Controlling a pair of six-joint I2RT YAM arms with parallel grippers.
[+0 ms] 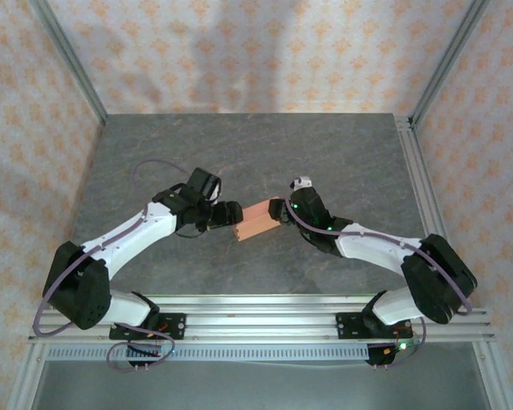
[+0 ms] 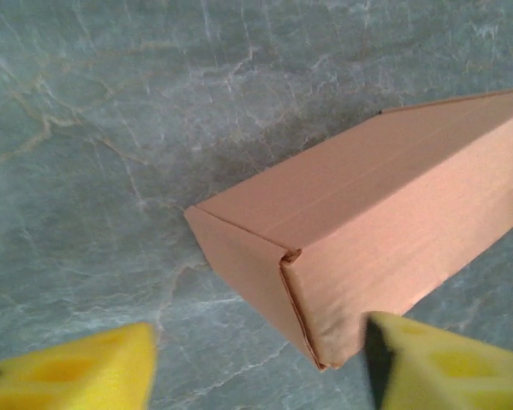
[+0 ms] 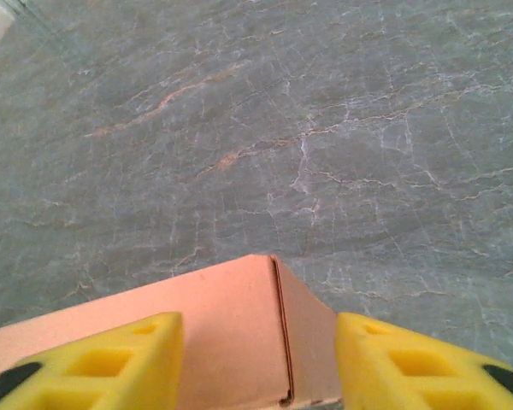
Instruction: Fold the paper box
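On the grey stone tabletop [image 1: 239, 154], the small salmon-orange paper box [image 1: 258, 220] lay between the left end effector [image 2: 256, 342] and the right end effector [image 3: 258, 342], both open and empty, so a bump might pop its end flap [image 2: 239, 260] open.

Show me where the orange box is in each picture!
Top external: the paper box lies near the picture's centre.
Left wrist: the paper box sits centre-right and runs off the right edge.
Right wrist: the paper box is at the bottom centre, one corner pointing up.
Shared landmark: the grey veined table beneath it.
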